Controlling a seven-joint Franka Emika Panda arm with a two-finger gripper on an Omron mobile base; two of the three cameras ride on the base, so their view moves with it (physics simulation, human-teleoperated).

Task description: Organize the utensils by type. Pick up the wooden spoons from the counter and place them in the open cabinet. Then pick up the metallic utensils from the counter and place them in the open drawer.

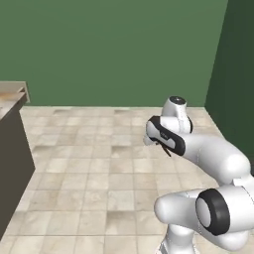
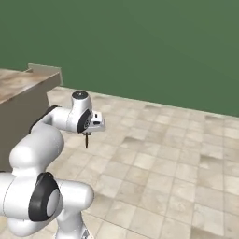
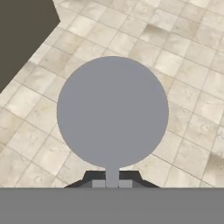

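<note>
The arm stands over a wide stretch of beige tiled floor [image 1: 89, 163], bare on all sides of the gripper, with a green wall [image 2: 154, 46] behind it. One desk [image 2: 18, 84] edge juts in at the left of both base views: a marbled brown top whose corner ends well short of the arm, over a dark side panel [image 1: 12, 163] that drops straight to the floor. In the left base view a darker green wall [image 1: 233, 74] closes off the right side, beyond the arm's elbow.

The gripper [image 2: 87, 135] hangs in mid-air over the tiles, clear of the desk corner and pointing downward. Its jaws are pressed together, pinching one metallic utensil [image 3: 112, 111] by its thin neck. In the hand view the round grey head of this utensil sits directly ahead of the fingertips [image 3: 98, 183], covering the middle of the floor below; the narrow stem runs back between the two tips. In the right base view the utensil shows as a thin dark sliver under the hand.

One utensil is visible, one gripper, one desk corner.
</note>
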